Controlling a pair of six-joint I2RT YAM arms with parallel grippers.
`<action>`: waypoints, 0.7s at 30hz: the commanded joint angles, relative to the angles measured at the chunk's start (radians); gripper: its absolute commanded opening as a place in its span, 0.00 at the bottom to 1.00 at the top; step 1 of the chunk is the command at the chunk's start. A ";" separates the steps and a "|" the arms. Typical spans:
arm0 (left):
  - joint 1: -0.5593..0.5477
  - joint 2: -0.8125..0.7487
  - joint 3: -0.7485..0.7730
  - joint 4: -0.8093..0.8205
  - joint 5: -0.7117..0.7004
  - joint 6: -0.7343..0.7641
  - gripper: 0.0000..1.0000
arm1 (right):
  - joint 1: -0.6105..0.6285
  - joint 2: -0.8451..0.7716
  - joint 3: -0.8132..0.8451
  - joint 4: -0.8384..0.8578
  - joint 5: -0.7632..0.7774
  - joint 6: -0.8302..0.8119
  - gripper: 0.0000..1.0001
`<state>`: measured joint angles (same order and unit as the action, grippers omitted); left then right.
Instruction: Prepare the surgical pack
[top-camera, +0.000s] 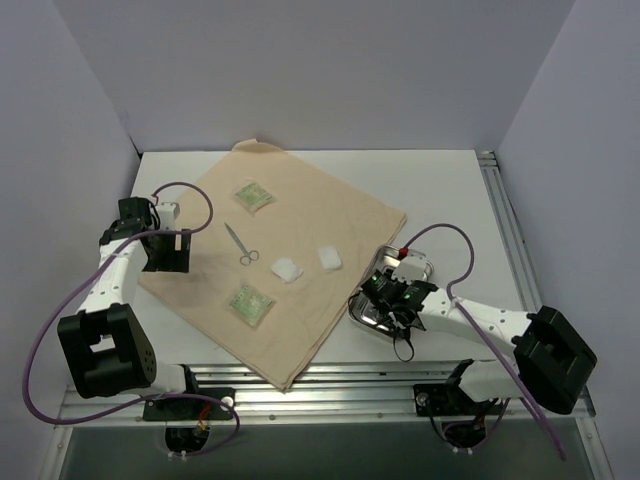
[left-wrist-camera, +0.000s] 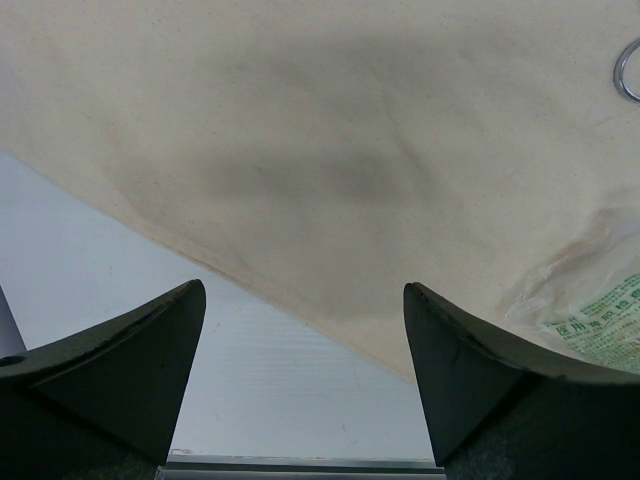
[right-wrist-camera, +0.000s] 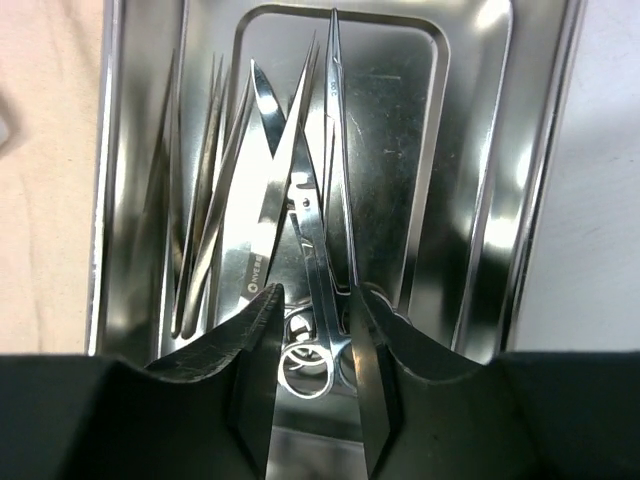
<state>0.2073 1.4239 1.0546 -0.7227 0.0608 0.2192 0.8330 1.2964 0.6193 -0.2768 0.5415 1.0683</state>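
we are at the instrument step: the right gripper (right-wrist-camera: 315, 300), jaws slightly parted and clamping nothing, straddles the forceps (right-wrist-camera: 318, 250) rings in the steel tray (right-wrist-camera: 470, 200), just beside the cloth (top-camera: 310, 215). the left gripper (left-wrist-camera: 303, 290) gapes over the cloth's left edge. next we need a square pinch, then a lift.

A robot lab cell is indicated: a white table (top-camera: 440, 190) is enclosed by plain walls (top-camera: 300, 70), with aluminium rails (top-camera: 330, 388) bolted at 6 o'clock.
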 joint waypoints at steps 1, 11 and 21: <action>0.010 -0.034 0.004 0.025 0.008 0.011 0.90 | 0.006 -0.080 0.060 -0.097 0.043 0.016 0.30; 0.009 -0.028 0.080 -0.038 0.004 0.016 0.90 | -0.012 0.036 0.346 0.138 -0.152 -0.388 0.55; 0.020 -0.045 0.058 -0.046 -0.116 0.003 0.90 | -0.006 0.588 0.920 0.145 -0.377 -0.682 0.84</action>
<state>0.2142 1.4162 1.1011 -0.7605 0.0025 0.2218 0.8246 1.7699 1.4181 -0.1291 0.2752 0.5213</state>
